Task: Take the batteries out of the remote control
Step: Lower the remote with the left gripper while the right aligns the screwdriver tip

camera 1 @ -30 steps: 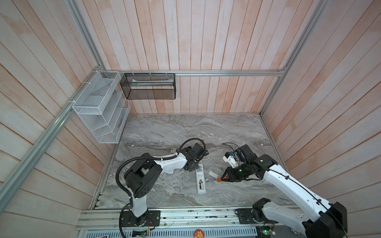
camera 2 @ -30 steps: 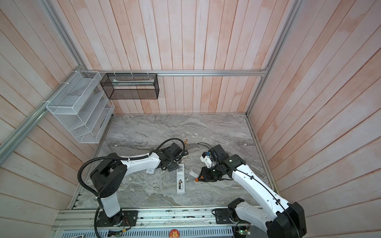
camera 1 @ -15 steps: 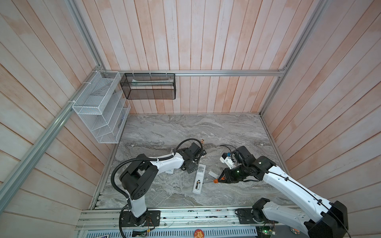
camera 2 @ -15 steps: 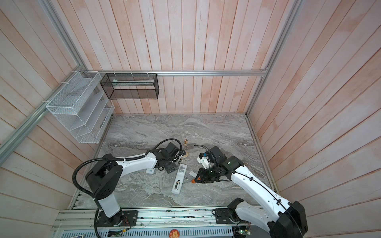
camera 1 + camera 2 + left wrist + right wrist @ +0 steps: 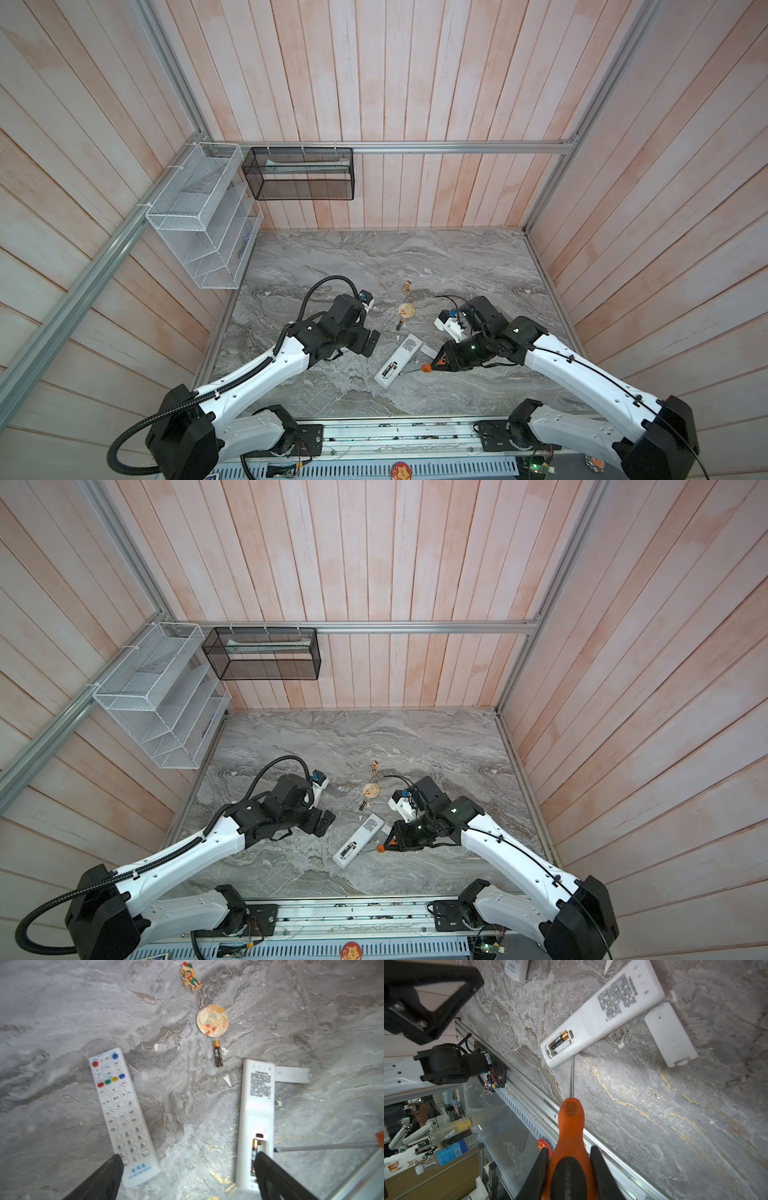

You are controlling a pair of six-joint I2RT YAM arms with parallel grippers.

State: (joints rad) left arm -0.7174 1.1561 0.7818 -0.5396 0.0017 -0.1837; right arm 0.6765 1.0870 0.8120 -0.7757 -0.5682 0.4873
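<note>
A white remote control (image 5: pixel 397 360) (image 5: pixel 358 840) lies back up and slanted, its battery bay open. One black, gold-ended battery (image 5: pixel 559 1040) (image 5: pixel 254 1153) sits in the bay beside a bare slot. Another battery (image 5: pixel 217 1054) (image 5: pixel 400 325) lies loose on the table behind the remote. My right gripper (image 5: pixel 569 1151) is shut on the orange screwdriver (image 5: pixel 571 1126) (image 5: pixel 428 368), whose tip sits at the remote's edge by the bay. My left gripper (image 5: pixel 188 1156) (image 5: pixel 368 343) hangs open and holds nothing, one finger (image 5: pixel 274 1180) above the remote's bay end.
A second white remote (image 5: pixel 122 1115) lies buttons up beside my left gripper. The white cover plate (image 5: pixel 670 1034) (image 5: pixel 428 350) rests by the first remote's far end. A round coaster (image 5: pixel 406 309) and a small clown figure (image 5: pixel 408 286) lie farther back. The metal front rail (image 5: pixel 542 1103) runs close by.
The remote has turned from nearly straight to slanted. My left gripper has drawn back to the left, off the remote. My right gripper has moved the screwdriver left toward the bay end.
</note>
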